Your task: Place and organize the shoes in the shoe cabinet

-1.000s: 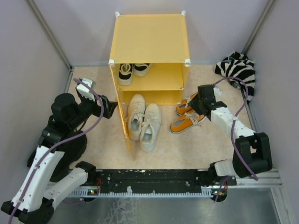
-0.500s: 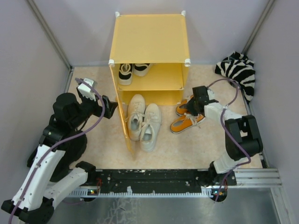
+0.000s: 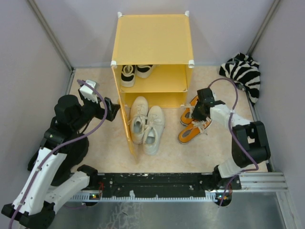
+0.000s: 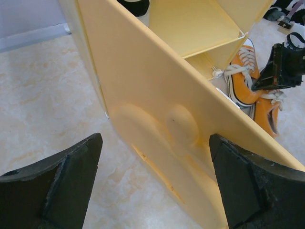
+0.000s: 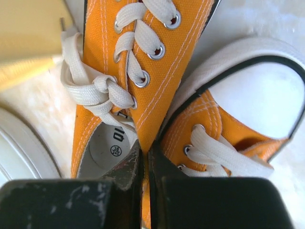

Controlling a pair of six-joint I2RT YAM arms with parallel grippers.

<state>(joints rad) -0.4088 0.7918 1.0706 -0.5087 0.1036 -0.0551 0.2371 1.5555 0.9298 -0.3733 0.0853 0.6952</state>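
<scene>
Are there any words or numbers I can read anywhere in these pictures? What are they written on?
"10": dark print on the white insole of one of the orange sneakers. The shoe's side covers part of it, so there may be more.
Round stamp beside that print: too small to read.
No other writing shows in any view.

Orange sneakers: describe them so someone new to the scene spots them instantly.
Start at the yellow cabinet, the biggest thing in view. Just right of its open front lie the orange sneakers, with the right gripper shut on them. They are the only orange pair: the off-white pair lies in front of the cabinet and the black pair sits on its shelf.
</scene>
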